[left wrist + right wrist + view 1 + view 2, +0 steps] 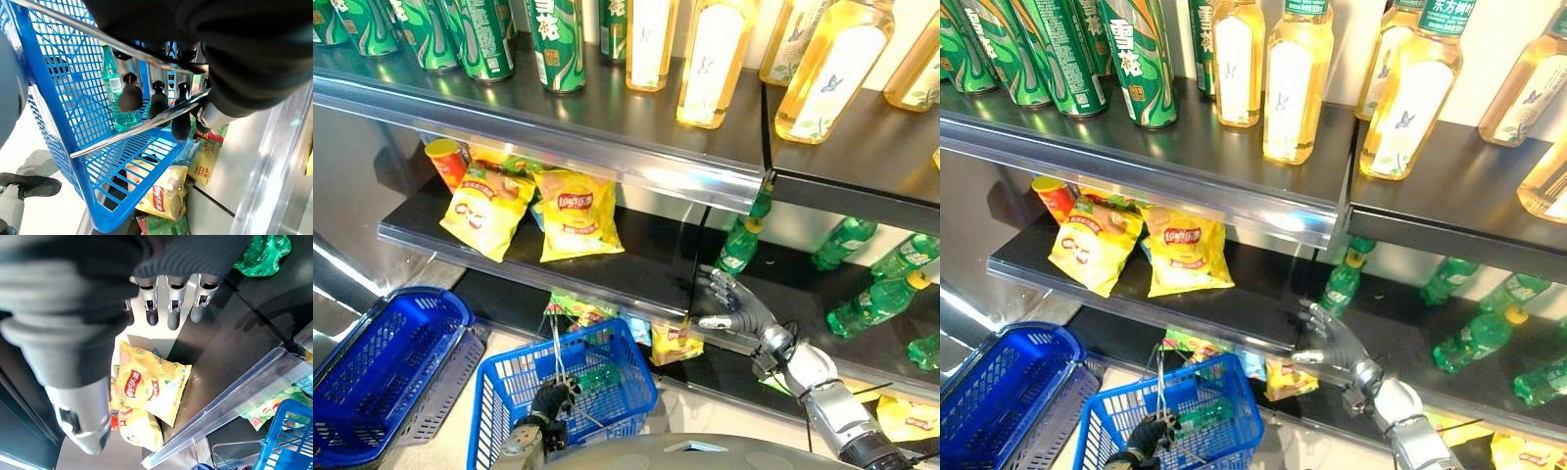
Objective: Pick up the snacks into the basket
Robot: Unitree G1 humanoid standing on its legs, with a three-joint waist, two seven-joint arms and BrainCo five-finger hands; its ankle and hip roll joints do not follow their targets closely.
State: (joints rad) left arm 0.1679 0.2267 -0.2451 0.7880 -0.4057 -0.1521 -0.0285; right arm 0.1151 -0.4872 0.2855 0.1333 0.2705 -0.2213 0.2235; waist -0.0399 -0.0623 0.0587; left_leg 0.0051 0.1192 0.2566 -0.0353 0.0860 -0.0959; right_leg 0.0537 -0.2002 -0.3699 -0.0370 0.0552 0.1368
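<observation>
Blue plastic basket [607, 382] hangs by its wire handle [137, 128] from the left hand [553, 399], whose fingers curl round the wire; a green bottle [113, 93] lies inside. Beyond the spread, empty fingers of the right hand [729, 305], on the middle shelf [636, 264], lie yellow crisp packets [576, 212]. More snack packets [674, 343] sit on the lower shelf just below this hand.

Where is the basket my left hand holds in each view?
Left eye view: blue basket at lower centre.
Right eye view: lower left of centre.
Left wrist view: hanging from the left hand.
Right wrist view: beyond the shelf edge.
Landmark: green bottle inside it.
</observation>
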